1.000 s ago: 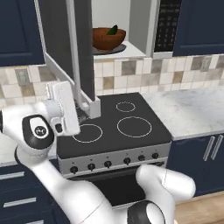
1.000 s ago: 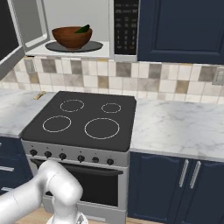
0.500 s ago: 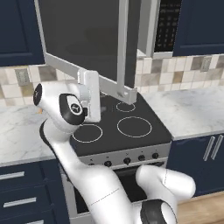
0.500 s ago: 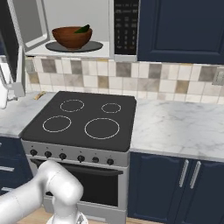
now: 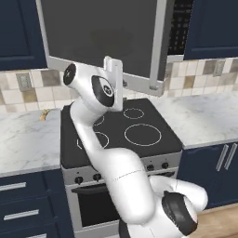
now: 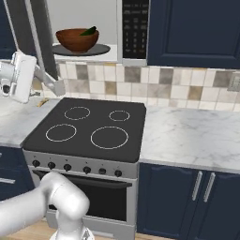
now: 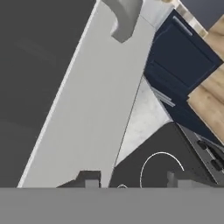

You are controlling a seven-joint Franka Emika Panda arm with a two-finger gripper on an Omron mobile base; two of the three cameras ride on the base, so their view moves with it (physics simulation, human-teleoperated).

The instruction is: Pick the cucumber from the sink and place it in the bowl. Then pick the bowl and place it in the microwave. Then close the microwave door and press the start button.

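**Kitchen wall with stove below and microwave above, door part open**

You are looking at a dark blue kitchen with a tiled backsplash and marble counters (image 6: 187,136). In the microwave (image 6: 89,28) above the stove (image 6: 89,131), the bowl (image 6: 77,40) sits on the round turntable with the cucumber (image 6: 89,31) lying in it, its tip above the rim. To the right of the cavity is the black keypad panel (image 6: 135,28); its key markings are too small to read. The microwave door (image 5: 102,39) stands partway across the opening, its dark glass facing the left base camera. The gripper (image 7: 133,179) is at the door's grey frame, one fingertip on each side of its lower edge; you cannot tell whether the jaws grip it or stand free.
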